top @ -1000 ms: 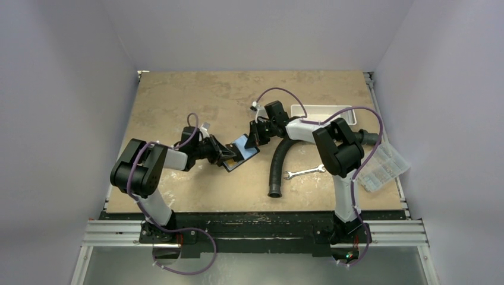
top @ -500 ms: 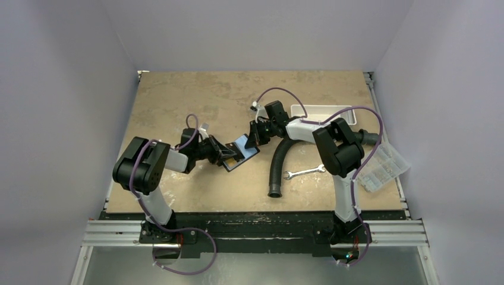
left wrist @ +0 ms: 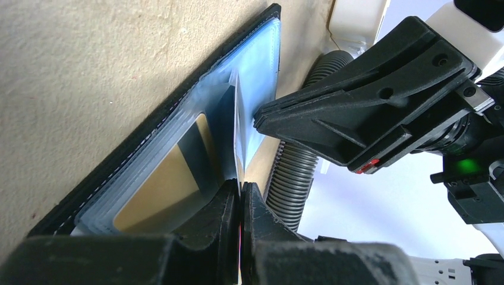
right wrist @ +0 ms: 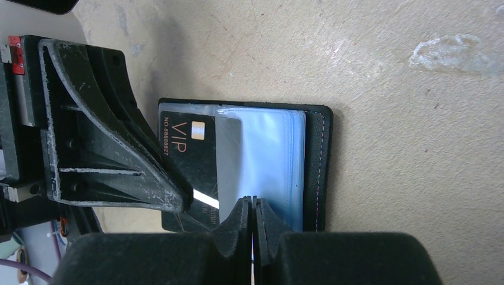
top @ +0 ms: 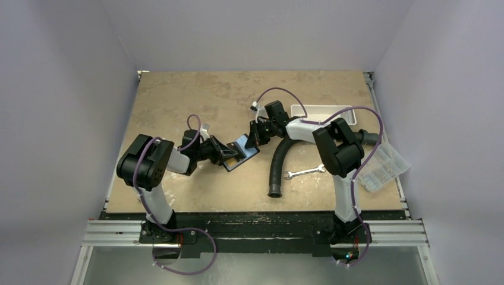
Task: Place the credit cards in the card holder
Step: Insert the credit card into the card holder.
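The black card holder (top: 243,153) lies open at mid-table, its clear bluish sleeves up. My left gripper (top: 228,156) reaches it from the left and is shut on a thin card seen edge-on in the left wrist view (left wrist: 236,127). In the right wrist view this is a black VIP card (right wrist: 187,151), partly inside a sleeve, greyish where the plastic covers it. A yellowish-tan card (left wrist: 157,193) sits in a lower sleeve. My right gripper (top: 252,140) is shut on a clear sleeve (right wrist: 267,160) at the holder's (right wrist: 321,166) edge.
A black corrugated hose (top: 277,167) lies just right of the holder. A silver wrench (top: 303,172) is beside it. A white tray (top: 324,113) stands at the back right. A clear compartment box (top: 383,167) sits at the right edge.
The left arm's elbow has shifted slightly to the right. Both grippers, the card and the holder stay almost where they were.
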### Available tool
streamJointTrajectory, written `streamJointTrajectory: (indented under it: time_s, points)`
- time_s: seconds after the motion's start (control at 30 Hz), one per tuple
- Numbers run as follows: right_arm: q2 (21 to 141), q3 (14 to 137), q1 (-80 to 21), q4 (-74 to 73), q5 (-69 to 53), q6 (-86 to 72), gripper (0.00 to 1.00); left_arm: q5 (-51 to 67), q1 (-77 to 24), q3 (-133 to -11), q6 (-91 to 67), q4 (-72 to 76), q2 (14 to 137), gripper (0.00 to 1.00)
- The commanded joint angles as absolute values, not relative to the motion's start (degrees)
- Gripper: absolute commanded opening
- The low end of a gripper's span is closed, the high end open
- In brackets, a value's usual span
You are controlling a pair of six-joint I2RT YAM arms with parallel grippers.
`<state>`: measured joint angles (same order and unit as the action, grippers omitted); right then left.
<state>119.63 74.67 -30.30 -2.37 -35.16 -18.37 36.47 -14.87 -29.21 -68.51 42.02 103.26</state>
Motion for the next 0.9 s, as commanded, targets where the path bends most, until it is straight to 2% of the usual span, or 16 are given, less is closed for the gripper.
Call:
streamJointTrajectory:
  time_s: [0.0,0.23,0.4,0.73,0.87]
  points:
    - [120.26,75.5,-29.6,-3.74,-32.95,-17.48,0.0,35.52,-16.3,-29.4,-69.53,48.05,104.7,0.0]
    - [118.85,75.23,-28.27,-4.09,-33.13,-17.87,0.0,33.77,-17.31,-28.61,-70.12,50.42,106.05,0.0]
    - [117.57,74.3,-26.46,-4.42,-32.76,-17.52,0.0,31.02,-17.31,-30.55,-63.91,37.52,102.56,0.06]
    - [118.62,74.09,-26.36,-4.35,-33.02,-17.23,0.03,28.03,-17.31,-34.27,-57.28,22.76,97.85,0.39]
    - [119.13,73.94,-26.32,-4.03,-34.01,-17.23,0.04,26.96,-17.31,-34.77,-56.36,20.4,96.95,0.43]
